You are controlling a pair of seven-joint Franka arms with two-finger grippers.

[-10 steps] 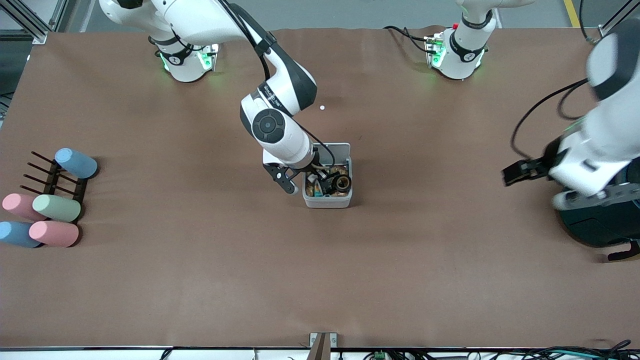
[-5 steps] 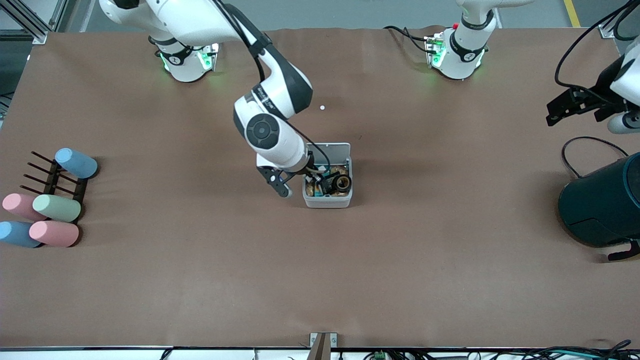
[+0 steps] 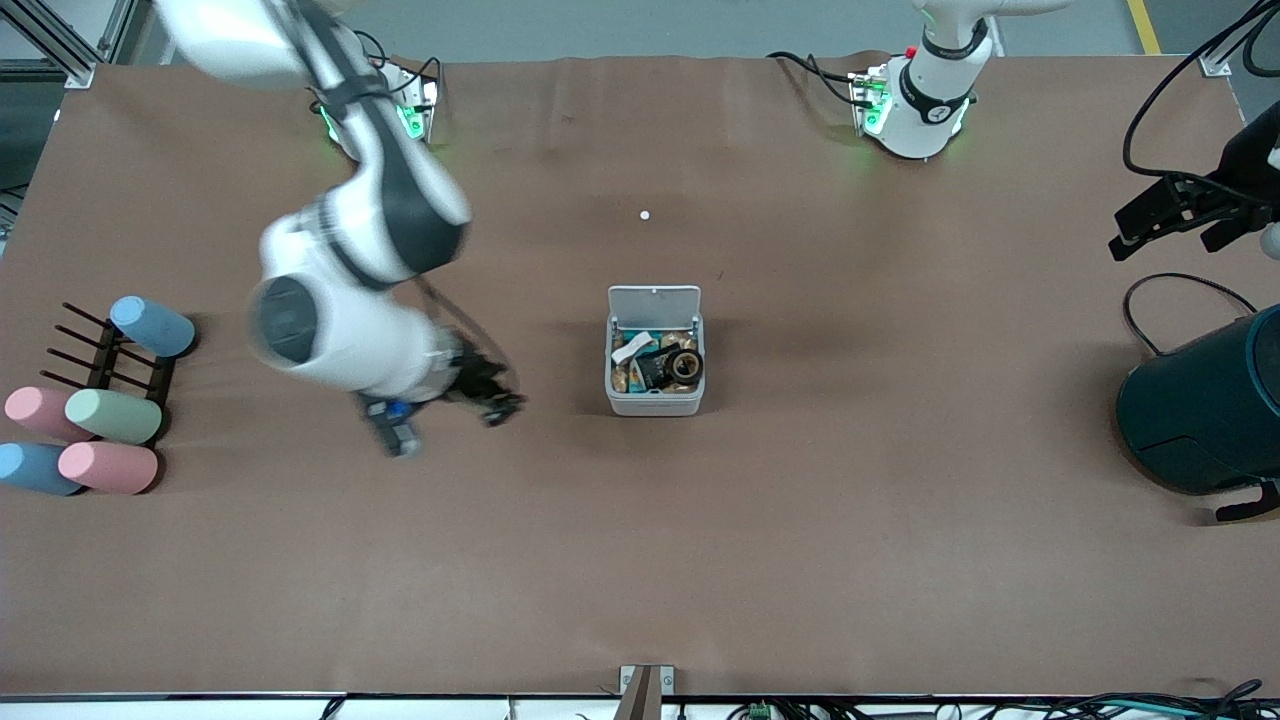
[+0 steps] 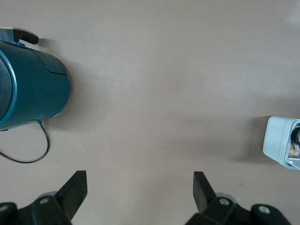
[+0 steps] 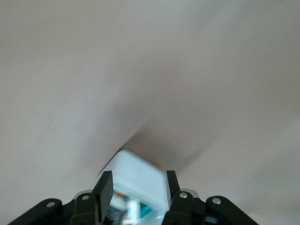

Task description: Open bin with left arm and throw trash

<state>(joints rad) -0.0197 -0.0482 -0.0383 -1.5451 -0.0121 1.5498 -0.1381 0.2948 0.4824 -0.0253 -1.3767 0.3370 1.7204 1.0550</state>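
The bin [image 3: 655,403] stands at mid-table with its white lid [image 3: 655,301] tipped open. Inside lie a white bone-shaped piece [image 3: 628,350], a black packet [image 3: 652,373] and a dark tape roll [image 3: 686,365]. My right gripper [image 3: 495,398] is open and empty, over bare table beside the bin toward the right arm's end; in the right wrist view [image 5: 138,188] the bin [image 5: 140,178] shows past its fingers. My left gripper [image 3: 1135,225] is open and empty in the air at the left arm's end of the table; the left wrist view [image 4: 139,187] shows the bin [image 4: 281,140] at its edge.
A large dark teal cylinder [image 3: 1200,410] with a black cable stands at the left arm's end, also in the left wrist view [image 4: 33,89]. Pastel cylinders [image 3: 112,415] lie on and by a black rack [image 3: 100,350] at the right arm's end. A small white speck [image 3: 645,215] lies on the table.
My right gripper has come out of the bin and swung away toward the right arm's end. My left gripper has lifted away from over the teal cylinder. The trash lies in the bin.
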